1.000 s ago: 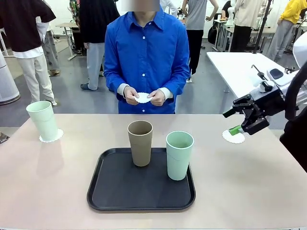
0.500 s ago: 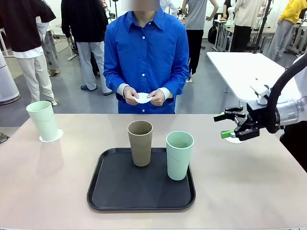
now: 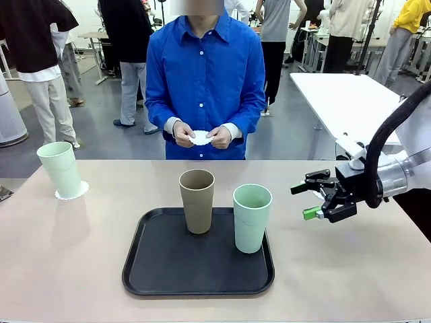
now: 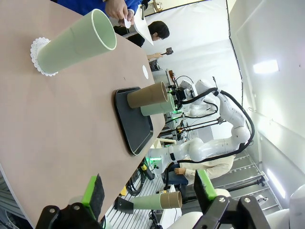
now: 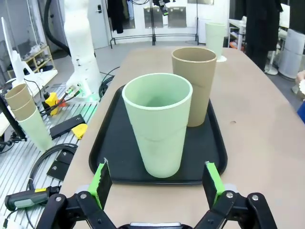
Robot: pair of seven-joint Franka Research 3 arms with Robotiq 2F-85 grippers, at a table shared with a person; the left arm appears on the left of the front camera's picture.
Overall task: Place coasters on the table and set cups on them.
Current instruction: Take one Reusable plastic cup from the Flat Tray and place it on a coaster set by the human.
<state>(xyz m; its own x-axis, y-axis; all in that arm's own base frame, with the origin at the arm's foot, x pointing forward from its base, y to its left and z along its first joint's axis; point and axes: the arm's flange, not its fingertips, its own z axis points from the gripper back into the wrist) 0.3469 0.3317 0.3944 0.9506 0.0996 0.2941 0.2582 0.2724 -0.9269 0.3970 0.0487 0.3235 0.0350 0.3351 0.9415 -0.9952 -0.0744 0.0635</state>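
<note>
On the table (image 3: 357, 269), right of the tray (image 3: 199, 272), my right gripper (image 3: 303, 202) hangs over the surface with its jaws spread wide and empty, aimed at the mint cup (image 3: 252, 217). From my right wrist, that cup stands straight ahead, framed between my green pads (image 5: 101, 183). It is upright on the right part of the tray, on the side nearer me. The tan cup (image 3: 196, 200) stands upright beside it, near but apart, toward the person's side of the tray. Both rest directly on the tray.

At the table's far left corner the second mint cup (image 3: 60, 168) stands upright on a coaster (image 3: 72, 192), whose scalloped edge shows around the base.

My left gripper (image 4: 147, 191) looks along the table from its left end, likewise gaping and holding nothing. From there I see a bare coaster (image 4: 145, 71) lying flat on the table beyond the tray, toward the right end. Across from me, the person holds a third coaster (image 3: 201, 137) between both hands (image 3: 182, 133), above the table's far edge.
</note>
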